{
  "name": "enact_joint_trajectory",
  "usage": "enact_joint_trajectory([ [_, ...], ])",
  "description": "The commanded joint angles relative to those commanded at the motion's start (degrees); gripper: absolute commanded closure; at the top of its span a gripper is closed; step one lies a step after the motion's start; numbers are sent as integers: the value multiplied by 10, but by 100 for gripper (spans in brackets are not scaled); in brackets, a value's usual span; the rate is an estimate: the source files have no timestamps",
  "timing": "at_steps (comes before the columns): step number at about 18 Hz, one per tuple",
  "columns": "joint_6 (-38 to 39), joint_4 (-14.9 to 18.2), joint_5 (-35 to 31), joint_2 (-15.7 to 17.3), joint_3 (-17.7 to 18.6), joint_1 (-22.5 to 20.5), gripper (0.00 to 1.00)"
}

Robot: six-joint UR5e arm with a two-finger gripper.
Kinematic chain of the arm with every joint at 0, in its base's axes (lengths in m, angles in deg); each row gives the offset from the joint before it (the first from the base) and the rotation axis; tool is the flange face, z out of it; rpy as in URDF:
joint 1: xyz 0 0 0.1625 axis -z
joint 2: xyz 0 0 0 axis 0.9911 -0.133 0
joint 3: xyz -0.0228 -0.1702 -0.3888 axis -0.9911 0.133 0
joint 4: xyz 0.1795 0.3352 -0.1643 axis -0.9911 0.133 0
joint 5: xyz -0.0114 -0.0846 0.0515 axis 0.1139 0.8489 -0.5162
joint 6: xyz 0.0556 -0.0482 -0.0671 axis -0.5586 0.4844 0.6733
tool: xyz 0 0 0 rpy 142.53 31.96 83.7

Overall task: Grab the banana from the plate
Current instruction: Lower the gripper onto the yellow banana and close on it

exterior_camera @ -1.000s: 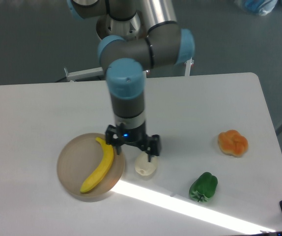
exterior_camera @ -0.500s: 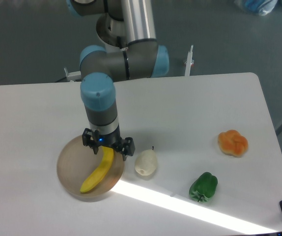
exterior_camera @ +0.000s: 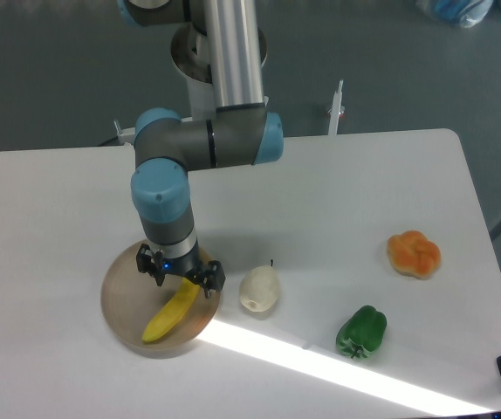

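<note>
The yellow banana point(exterior_camera: 168, 317) lies on the round tan-brown plate point(exterior_camera: 124, 297) at the table's front left. Its upper, stem end is hidden under my gripper. My gripper point(exterior_camera: 181, 278) points straight down over the banana's upper half, jaws open, one finger on each side of the banana. I cannot tell if the fingers touch it.
A pale cream pear point(exterior_camera: 259, 289) lies just right of the plate. A green pepper point(exterior_camera: 360, 331) sits at the front right and an orange pastry-like item point(exterior_camera: 414, 253) further right. A bright strip of light crosses the table front.
The gripper has moved left from beside the pear to over the plate and come down around the banana's upper half. The banana has not moved.
</note>
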Motion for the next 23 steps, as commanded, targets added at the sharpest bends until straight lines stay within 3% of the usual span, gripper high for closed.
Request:
enact_joint_trajectory([
  [7,3,-3,-2,-7,-1,2,1],
  [9,3,-3,-1,-8,0,2,32],
  [10,2,-3,-1,-8,-1,2,42],
  [14,1,-4,-1,-8,1,2,61],
  [23,-7,-3,0,0,-4,1,67],
])
